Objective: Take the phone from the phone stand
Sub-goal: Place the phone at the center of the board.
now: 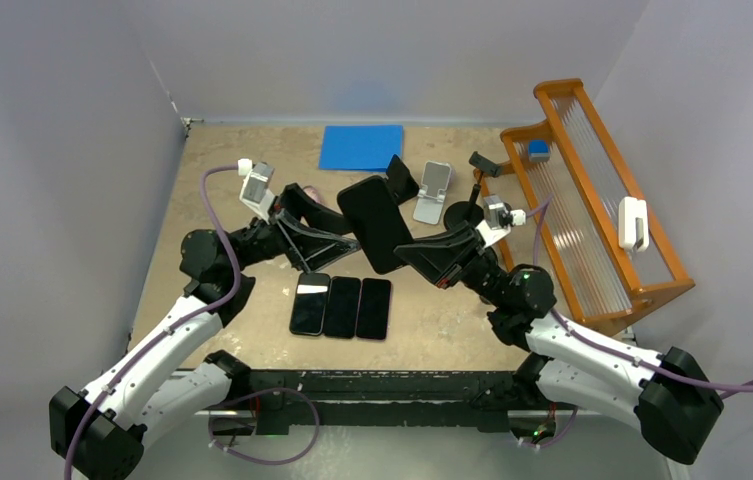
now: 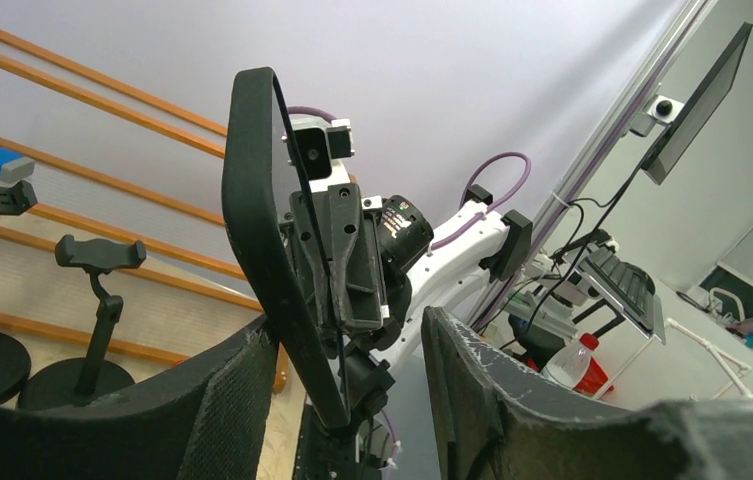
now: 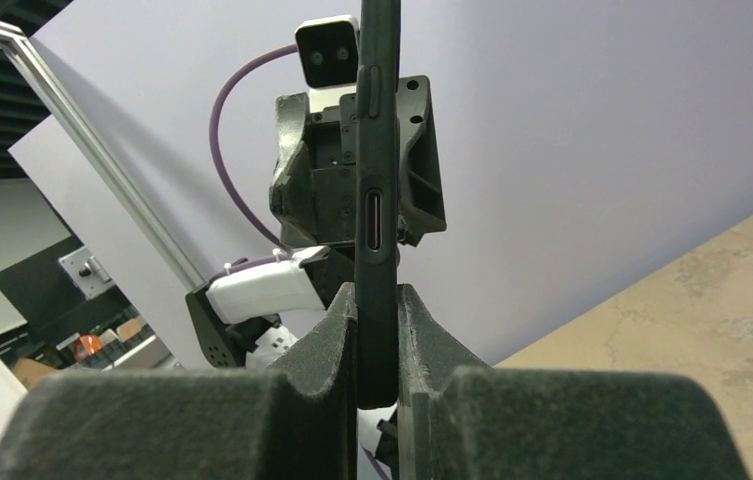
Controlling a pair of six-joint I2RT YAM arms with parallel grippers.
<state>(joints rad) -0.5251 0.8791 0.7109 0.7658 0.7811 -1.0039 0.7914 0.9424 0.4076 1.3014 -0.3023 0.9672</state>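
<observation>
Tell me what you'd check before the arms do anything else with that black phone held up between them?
1. Phone off the stands: ok. The phone hangs in the air, apart from the black stand and the silver stand.
2. Right gripper hold: ok, shut on the phone's edge.
3. Left gripper hold: not ok, open, one finger on each side of the phone.
4. Left fingers touching the phone: cannot tell.
5. Room to set it down: ok, bare table beside the three phones lying in a row.
</observation>
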